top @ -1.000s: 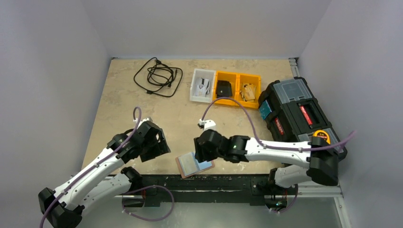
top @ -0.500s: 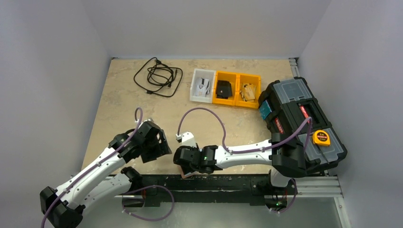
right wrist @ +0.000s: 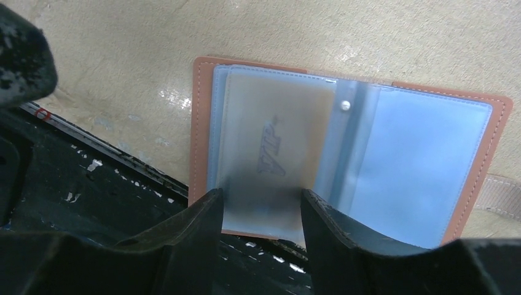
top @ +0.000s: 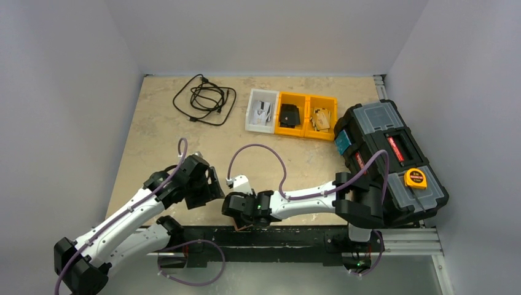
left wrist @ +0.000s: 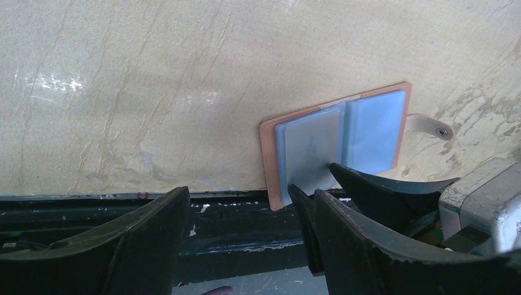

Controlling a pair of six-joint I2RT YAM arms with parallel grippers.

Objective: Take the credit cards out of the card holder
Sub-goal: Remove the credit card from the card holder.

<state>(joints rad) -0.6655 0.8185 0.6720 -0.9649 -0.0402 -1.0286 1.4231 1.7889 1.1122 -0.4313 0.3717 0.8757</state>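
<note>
The reddish-brown card holder (right wrist: 199, 123) lies open at the table's near edge, with light blue plastic sleeves inside. A grey-silver card (right wrist: 276, 135) marked "VIP" sits in its left sleeve. The right sleeve (right wrist: 418, 166) looks plain light blue; I cannot tell whether a card is in it. My right gripper (right wrist: 261, 215) is open, its fingers either side of the near end of the grey card's sleeve. In the top view it (top: 238, 210) hides most of the holder. My left gripper (left wrist: 246, 246) is open and empty, just left of the holder (left wrist: 335, 144).
A black rail (top: 276, 236) runs along the near edge right under the holder. A black toolbox (top: 387, 153) with a yellow tape measure (top: 416, 178) stands at the right. A white tray (top: 261, 110), yellow trays (top: 307, 115) and a coiled black cable (top: 206, 98) lie at the back.
My right gripper has moved left and toward the near edge, coming over the open card holder and covering it in the top view. The left gripper has shifted slightly toward it.
</note>
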